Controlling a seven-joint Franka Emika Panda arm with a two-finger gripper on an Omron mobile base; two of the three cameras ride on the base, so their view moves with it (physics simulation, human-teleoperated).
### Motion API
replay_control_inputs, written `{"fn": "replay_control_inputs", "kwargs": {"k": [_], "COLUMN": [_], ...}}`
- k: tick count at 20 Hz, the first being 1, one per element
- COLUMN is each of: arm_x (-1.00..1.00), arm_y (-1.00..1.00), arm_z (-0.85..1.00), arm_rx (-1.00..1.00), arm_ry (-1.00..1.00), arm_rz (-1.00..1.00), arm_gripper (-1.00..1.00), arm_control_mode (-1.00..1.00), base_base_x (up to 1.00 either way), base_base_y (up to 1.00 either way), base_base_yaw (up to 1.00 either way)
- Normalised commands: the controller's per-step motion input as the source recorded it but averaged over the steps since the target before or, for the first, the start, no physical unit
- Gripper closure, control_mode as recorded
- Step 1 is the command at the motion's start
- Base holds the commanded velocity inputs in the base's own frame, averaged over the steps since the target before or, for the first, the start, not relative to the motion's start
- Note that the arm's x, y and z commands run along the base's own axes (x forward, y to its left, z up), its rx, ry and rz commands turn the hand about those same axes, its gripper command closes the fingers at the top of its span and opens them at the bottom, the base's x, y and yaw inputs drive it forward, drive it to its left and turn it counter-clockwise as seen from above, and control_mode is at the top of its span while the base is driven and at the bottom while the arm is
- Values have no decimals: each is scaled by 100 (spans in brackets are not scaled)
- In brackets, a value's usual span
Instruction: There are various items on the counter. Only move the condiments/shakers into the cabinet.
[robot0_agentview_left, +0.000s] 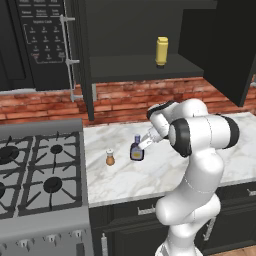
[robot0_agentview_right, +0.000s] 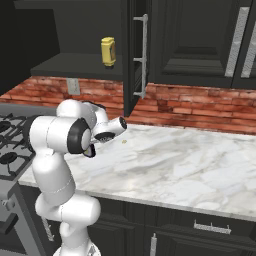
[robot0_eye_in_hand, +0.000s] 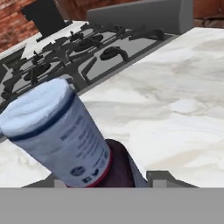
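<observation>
Bearing illegible label: sauce bottle (robot0_eye_in_hand: 65, 135).

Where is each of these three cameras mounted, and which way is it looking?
Left base view: behind the arm to its left, looking forward and down at the counter, stove and open cabinet; the white arm rises at lower right.
Right base view: behind the arm to its right, looking over the same counter; the arm rises at lower left.
Hand view: on the hand, looking along the jaws at the sauce bottle and stove beyond.
Both base views share the yellow squeeze bottle on the cabinet shelf.
</observation>
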Motion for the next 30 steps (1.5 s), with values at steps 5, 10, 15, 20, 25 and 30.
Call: {"fn": "replay_control_inputs", "kwargs": {"k": [5, 10, 15, 20, 25, 30], "arm_x": [-2, -50, -71, -80, -74, -100], "arm_y": [0, 18, 43, 29, 7, -19], "arm_z": [37, 100, 100, 100, 100, 100], "arm_rx": [0, 0, 0, 0, 0, 3], "arm_ry": [-4, -31, -26, -4, 1, 3], "arm_rz": [0, -6, -25, -40, -32, -27], "arm_gripper": [100, 100, 100, 100, 100, 100], "arm_control_mode": [-100, -100, -100, -100, -100, -100], "base_base_x": [0, 0, 0, 0, 0, 0], "base_base_y": [0, 0, 0, 0, 0, 0], "base_base_yaw": [0, 0, 0, 0, 0, 0]}}
